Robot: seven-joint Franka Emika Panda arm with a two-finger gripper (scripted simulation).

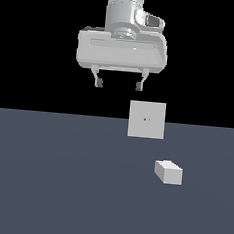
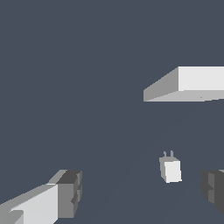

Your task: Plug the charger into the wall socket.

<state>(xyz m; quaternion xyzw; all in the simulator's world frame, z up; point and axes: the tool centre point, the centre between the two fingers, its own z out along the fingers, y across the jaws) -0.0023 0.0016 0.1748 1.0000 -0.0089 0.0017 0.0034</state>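
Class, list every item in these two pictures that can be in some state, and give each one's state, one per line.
charger: lying on the floor, unplugged, free of the hand; two prongs show in the wrist view.
wall socket: upright, nothing plugged in.
hand: open, empty, raised above the floor, touching neither item.

the charger (image 1: 168, 172) is a small light grey brick lying flat on the dark floor, with two short prongs visible at one end in the wrist view (image 2: 170, 169). the wall socket (image 1: 146, 119) is a larger light grey square panel standing upright, an orange-brown dot at its centre, near the charger but apart from it.
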